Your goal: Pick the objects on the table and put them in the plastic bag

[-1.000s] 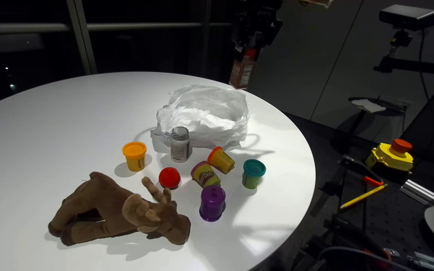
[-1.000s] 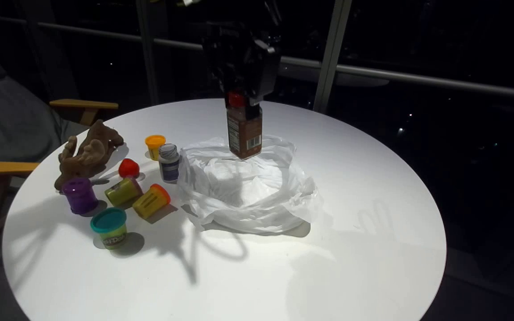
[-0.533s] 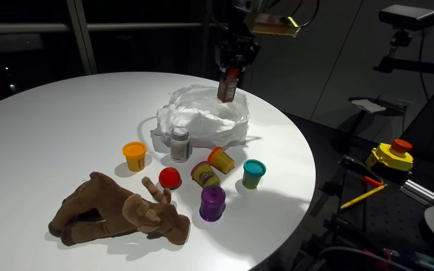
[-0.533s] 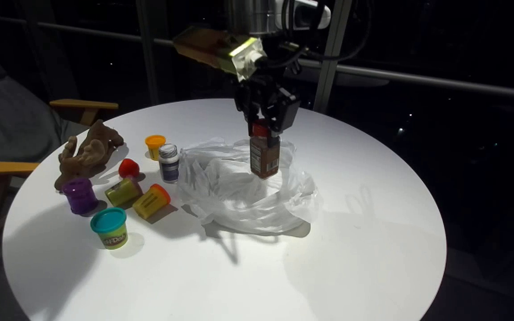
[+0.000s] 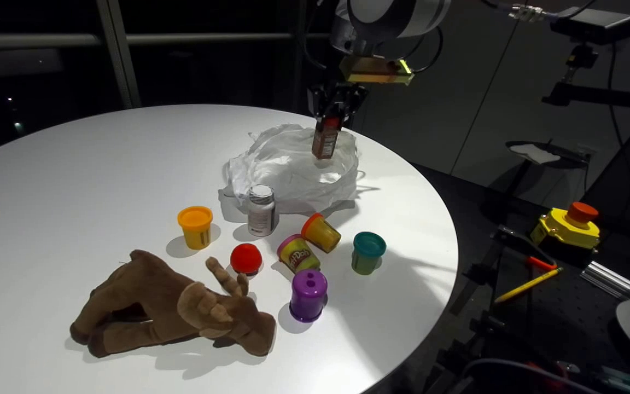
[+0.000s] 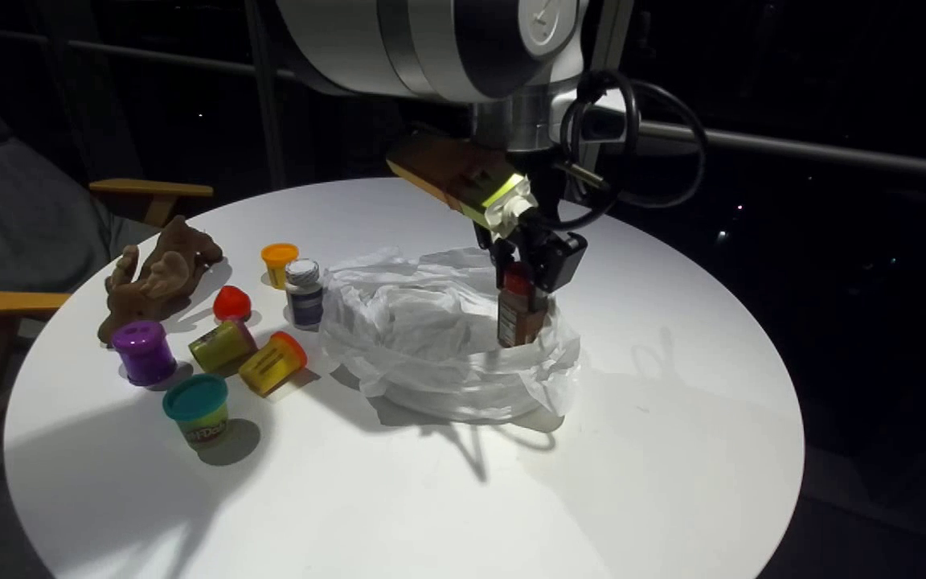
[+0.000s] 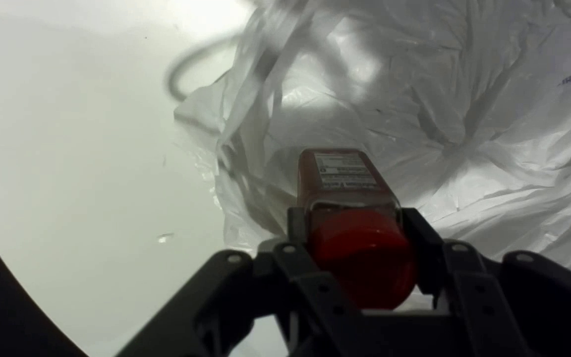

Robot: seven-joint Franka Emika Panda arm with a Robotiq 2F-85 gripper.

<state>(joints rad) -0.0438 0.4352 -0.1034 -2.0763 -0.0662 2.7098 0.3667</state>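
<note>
My gripper [image 5: 332,114] is shut on a brown spice bottle with a red cap [image 5: 324,145]. In the wrist view the fingers [image 7: 357,230] clasp it near the cap. The bottle [image 6: 518,322] hangs slightly tilted inside the mouth of the open white plastic bag [image 6: 463,394], near its rim. On the table stand an orange-lidded tub [image 5: 195,227], a white pill bottle [image 5: 261,213], a teal-lidded tub [image 5: 368,253] and a purple container [image 5: 308,295]. A pink-lidded tub [image 5: 298,254] and a yellow tub [image 5: 321,233] lie tilted beside a red ball [image 5: 246,258]. A brown plush moose [image 5: 156,306] lies near them.
The round white table [image 6: 640,482] has its edge just behind the bag in an exterior view. A chair [image 6: 29,217] stands beside it. A yellow box with a red button [image 5: 566,227] and a mounted camera [image 5: 593,24] are off the table.
My gripper has moved down with the bottle, from above the bag into its mouth. In the two exterior views it shifts left and right respectively. The objects on the table have not moved.
</note>
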